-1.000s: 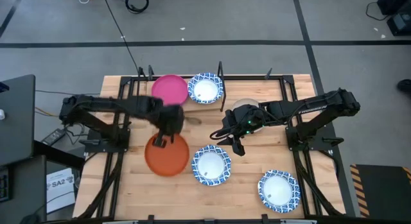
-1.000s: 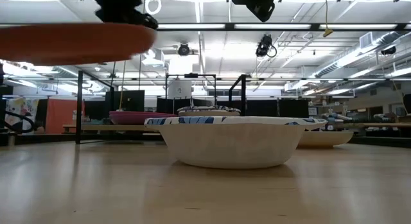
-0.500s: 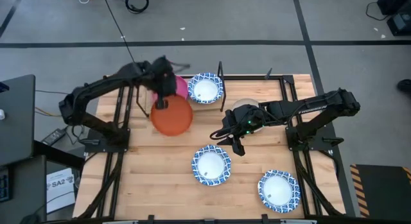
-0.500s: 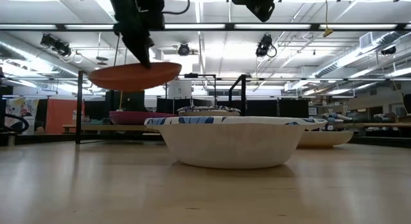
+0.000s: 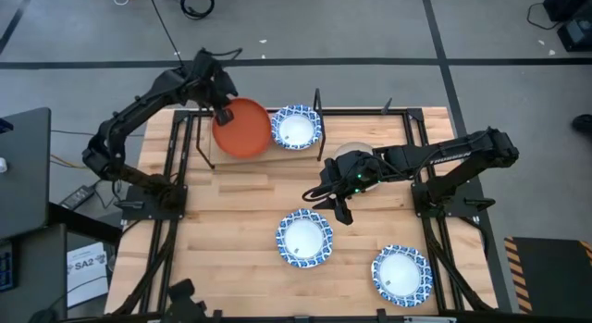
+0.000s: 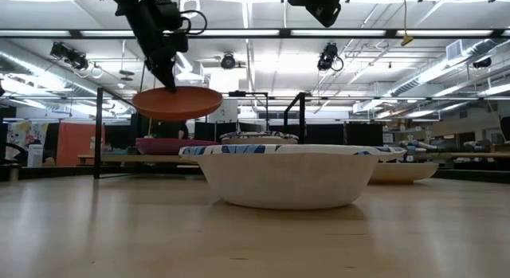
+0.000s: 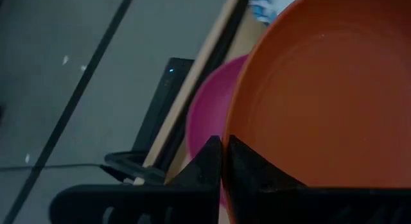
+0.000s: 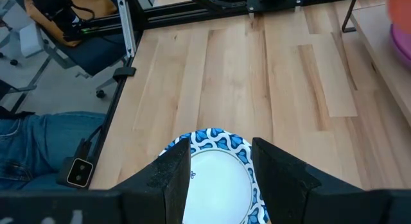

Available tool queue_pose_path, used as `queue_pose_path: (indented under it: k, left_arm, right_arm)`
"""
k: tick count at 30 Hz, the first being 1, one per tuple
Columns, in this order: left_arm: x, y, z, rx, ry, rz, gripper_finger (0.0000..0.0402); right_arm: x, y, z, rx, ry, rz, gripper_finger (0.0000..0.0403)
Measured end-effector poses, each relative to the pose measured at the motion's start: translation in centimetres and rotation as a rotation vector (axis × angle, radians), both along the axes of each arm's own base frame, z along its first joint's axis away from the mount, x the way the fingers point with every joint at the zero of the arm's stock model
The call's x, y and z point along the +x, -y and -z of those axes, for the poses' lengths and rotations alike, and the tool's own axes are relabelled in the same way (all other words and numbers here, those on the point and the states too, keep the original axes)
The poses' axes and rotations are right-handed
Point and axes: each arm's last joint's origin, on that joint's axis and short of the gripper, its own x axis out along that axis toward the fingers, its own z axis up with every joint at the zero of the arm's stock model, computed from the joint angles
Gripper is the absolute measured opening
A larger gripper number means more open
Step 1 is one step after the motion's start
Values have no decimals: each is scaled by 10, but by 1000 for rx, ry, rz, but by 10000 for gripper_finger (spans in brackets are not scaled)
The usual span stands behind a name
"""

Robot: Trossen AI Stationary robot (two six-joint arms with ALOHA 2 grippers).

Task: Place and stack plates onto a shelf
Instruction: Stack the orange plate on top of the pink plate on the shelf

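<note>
From above, the left gripper (image 5: 219, 108) pinches the orange plate's (image 5: 243, 127) rim over the shelf (image 5: 305, 143), hiding what lies beneath. The low view shows that plate airborne above a magenta plate (image 6: 163, 144). The left wrist view confirms both (magenta peeking out). The right gripper (image 5: 324, 195) hovers mid-table, fingers spread, above a blue-patterned plate (image 8: 213, 179).

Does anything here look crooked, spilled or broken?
Nothing stands out. The left gripper holds the orange plate by its rim, level above the magenta plate on the shelf; the blue-and-white plates sit flat and whole.
</note>
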Motion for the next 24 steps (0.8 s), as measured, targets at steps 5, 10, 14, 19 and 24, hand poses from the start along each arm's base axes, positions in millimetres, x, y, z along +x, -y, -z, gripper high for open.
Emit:
queue_pose_path:
  k: [5,10,14,19,24]
  left_arm:
    - [-7,-13,6,-25,11,-78,18]
    - [-5,-25,21,-75,-15,-112,18]
    - [0,-32,33,-109,-42,-112,18]
    - [3,-37,43,-132,-64,-110,18]
    - [3,-39,44,-128,-63,-112,18]
  right_arm:
    - [0,0,0,0,0,0,172]
    - [0,0,0,0,0,0,172]
    - [0,0,0,0,0,0,172]
    - [0,0,0,0,0,0,172]
    - [0,0,0,0,0,0,172]
